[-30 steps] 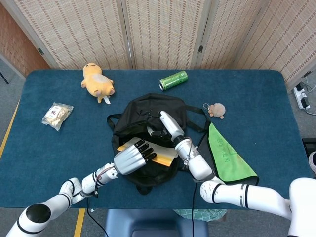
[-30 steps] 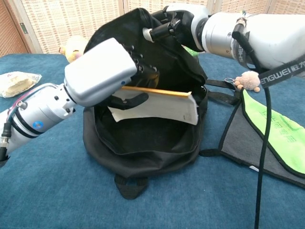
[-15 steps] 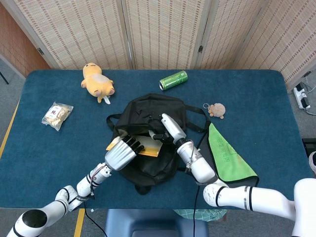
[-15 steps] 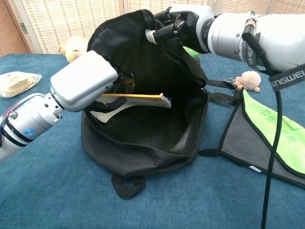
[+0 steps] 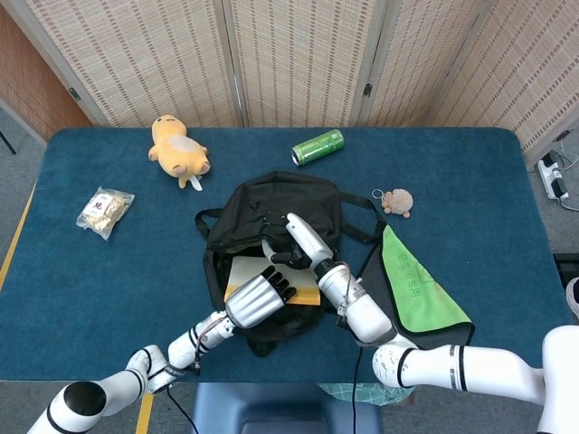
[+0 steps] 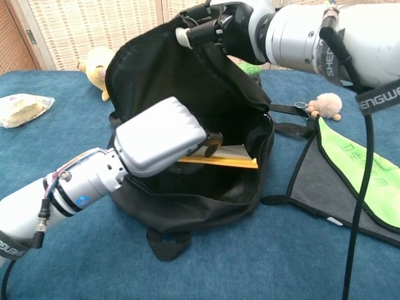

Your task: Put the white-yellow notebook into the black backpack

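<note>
- While the left hand (image 6: 164,139) grips the white-yellow notebook (image 5: 271,278) at the mouth of the black backpack (image 6: 187,187), worth keeping the notebook flat and sliding it deeper rather than dropping it.
- Fingers of that hand mostly hidden behind its own back in the chest view; seen from the head view wrapped over the notebook's near edge, so clamped on it as far as can be judged.
- Notebook lying partly inside the backpack, yellow edge (image 6: 219,162) showing just within the opening, roughly level, far corner toward the backpack's right wall.
- Best to push toward the backpack's rear wall and let go only once the cover has cleared the rim, lest the corner catch on the fabric.
- Left forearm reaching in low from the near side of the backpack, wrist angled up toward the opening.
- Right hand (image 6: 219,28) above the backpack, pinching the top flap and holding it lifted so the mouth stays wide; should hold until the notebook is fully in.
- Right arm coming across from the backpack's right side, above a green-and-grey cloth (image 5: 412,280) on the worktop (image 5: 109,271).
- Beyond the backpack: a green can (image 5: 317,146), a yellow plush toy (image 5: 177,150); left of it, a snack packet (image 5: 104,211).
</note>
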Controlling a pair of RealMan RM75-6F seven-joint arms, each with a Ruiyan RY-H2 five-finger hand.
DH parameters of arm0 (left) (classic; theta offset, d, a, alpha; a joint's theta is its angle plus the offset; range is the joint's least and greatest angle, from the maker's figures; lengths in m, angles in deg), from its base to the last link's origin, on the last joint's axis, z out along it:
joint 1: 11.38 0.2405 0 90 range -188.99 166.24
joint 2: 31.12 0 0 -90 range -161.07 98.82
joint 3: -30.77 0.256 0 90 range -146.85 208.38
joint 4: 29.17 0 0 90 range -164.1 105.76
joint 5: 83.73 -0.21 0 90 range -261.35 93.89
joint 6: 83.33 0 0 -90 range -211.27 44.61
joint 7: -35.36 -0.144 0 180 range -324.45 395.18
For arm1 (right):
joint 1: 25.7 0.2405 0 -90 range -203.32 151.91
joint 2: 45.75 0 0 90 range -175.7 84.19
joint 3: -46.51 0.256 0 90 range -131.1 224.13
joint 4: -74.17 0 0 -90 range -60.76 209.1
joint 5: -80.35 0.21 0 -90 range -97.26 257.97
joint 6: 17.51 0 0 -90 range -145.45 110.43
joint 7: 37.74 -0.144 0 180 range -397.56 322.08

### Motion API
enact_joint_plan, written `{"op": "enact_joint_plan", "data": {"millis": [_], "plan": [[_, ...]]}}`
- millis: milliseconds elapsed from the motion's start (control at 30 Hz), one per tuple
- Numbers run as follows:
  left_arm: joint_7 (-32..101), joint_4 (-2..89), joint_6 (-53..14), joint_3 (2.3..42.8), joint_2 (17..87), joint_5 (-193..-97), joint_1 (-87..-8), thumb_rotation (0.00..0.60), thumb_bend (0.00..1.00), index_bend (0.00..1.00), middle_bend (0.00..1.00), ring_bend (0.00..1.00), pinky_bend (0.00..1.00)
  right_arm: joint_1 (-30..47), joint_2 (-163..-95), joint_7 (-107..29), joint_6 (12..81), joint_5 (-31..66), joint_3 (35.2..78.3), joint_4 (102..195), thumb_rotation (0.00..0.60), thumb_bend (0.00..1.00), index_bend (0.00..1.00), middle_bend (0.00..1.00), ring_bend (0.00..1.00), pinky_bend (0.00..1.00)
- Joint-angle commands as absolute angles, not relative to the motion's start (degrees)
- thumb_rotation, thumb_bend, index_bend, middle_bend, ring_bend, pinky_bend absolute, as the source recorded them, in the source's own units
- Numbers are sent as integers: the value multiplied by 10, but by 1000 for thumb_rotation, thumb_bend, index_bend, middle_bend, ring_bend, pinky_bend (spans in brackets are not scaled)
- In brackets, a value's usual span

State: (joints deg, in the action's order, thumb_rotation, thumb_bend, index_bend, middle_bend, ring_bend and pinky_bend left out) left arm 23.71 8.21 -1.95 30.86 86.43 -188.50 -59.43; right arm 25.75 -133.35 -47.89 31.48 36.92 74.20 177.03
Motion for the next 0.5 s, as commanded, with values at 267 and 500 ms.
{"op": "enact_joint_plan", "data": {"millis": [267, 500], "plan": [[200, 111, -105, 281, 858, -1846, -632, 600, 480, 678, 699, 624, 605, 252, -1320, -486, 311, 353, 733, 1802, 600, 654, 528, 284, 243, 143], [198, 101, -122, 270, 852, -1827, -641, 600, 480, 677, 699, 625, 604, 247, -1308, -489, 311, 339, 724, 1822, 600, 653, 527, 285, 243, 143]]}}
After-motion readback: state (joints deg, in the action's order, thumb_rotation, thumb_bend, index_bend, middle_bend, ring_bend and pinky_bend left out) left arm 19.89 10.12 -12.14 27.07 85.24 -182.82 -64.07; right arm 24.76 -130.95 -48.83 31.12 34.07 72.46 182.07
